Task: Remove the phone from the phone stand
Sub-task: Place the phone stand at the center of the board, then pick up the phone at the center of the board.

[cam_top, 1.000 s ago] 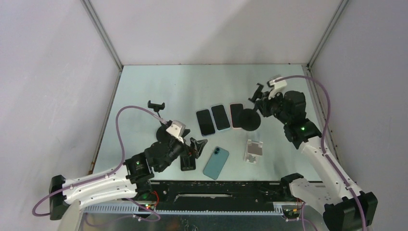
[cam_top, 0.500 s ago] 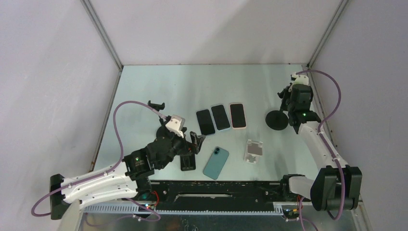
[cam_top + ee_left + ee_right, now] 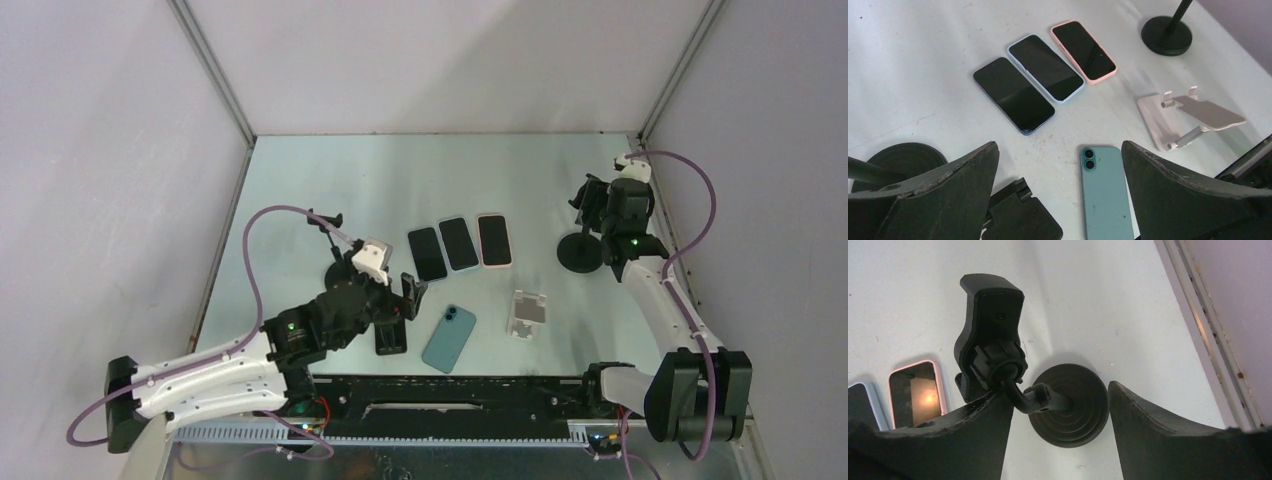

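Starting at the left side of the bench point(image 3: 400, 180): there's a black gooseneck stand point(image 3: 335, 272) with a round base and its clamp up top. Just right of it hangs the left gripper point(image 3: 1059, 145), jaws spread as wide as they go and nothing in them. Below it, by the front edge, sits a small black stand point(image 3: 390, 338). Next over is the teal phone point(image 3: 449, 338), flat on the bench with its camera side up, between that small stand and the white folding stand point(image 3: 526, 313) and touching neither. Behind those, mid-bench, three more phones lie screen up in a tight row: a dark phone point(image 3: 427, 254), a pale-blue-cased phone point(image 3: 460, 243) and a pink-cased phone point(image 3: 494, 240). Over near the right edge is a second black stand point(image 3: 580, 252), round base, bent neck. The right gripper point(image 3: 1060, 390) is right over it, jaws apart either side of the neck and not pinching it. Can't tell if one finger brushes the neck.
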Controlling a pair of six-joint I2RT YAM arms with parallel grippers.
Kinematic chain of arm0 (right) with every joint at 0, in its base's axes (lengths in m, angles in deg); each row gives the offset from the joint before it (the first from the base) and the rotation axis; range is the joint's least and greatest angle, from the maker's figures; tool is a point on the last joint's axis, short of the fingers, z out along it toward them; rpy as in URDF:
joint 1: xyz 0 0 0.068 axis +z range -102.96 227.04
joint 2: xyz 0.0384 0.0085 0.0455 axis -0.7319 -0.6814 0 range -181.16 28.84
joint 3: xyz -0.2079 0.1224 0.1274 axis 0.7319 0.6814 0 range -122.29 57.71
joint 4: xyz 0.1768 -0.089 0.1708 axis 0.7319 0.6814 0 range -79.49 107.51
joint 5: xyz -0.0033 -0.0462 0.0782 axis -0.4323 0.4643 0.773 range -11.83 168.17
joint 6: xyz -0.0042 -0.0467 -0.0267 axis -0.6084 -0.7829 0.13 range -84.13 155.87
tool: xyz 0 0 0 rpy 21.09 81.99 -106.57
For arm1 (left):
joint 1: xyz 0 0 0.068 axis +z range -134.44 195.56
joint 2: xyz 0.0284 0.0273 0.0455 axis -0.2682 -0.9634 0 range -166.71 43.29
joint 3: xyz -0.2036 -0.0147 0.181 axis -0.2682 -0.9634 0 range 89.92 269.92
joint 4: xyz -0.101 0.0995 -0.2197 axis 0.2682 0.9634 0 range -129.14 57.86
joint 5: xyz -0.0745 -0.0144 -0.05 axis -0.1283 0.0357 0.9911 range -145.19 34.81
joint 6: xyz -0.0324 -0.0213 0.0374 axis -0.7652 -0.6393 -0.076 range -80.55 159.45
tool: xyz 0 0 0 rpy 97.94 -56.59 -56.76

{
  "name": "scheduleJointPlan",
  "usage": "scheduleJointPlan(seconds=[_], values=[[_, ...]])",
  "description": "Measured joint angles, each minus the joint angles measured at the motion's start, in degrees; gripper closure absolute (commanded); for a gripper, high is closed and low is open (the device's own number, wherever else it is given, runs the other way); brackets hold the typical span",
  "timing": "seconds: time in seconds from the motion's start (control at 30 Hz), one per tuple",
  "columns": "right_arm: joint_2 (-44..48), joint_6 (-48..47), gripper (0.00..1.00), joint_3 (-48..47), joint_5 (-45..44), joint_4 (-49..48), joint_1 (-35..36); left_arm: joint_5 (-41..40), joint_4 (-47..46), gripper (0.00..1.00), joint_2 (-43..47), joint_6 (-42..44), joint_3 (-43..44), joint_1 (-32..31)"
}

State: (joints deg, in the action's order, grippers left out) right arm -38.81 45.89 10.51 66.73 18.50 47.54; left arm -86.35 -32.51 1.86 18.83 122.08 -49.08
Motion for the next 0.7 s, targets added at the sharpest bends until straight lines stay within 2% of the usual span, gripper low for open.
scheduleJointPlan(seconds=[0.3,0.7], values=[[6.86,3.5,0.26,0.24,-0.74,3.69,0.02,0.35,8.57,0.0,-11.69,-0.44,13.84,0.09],[16.74,10.93,0.28,0.35,-0.28,12.26,0.07,1.57,13.07,0.0,-19.15,-2.99,17.7,0.13]])
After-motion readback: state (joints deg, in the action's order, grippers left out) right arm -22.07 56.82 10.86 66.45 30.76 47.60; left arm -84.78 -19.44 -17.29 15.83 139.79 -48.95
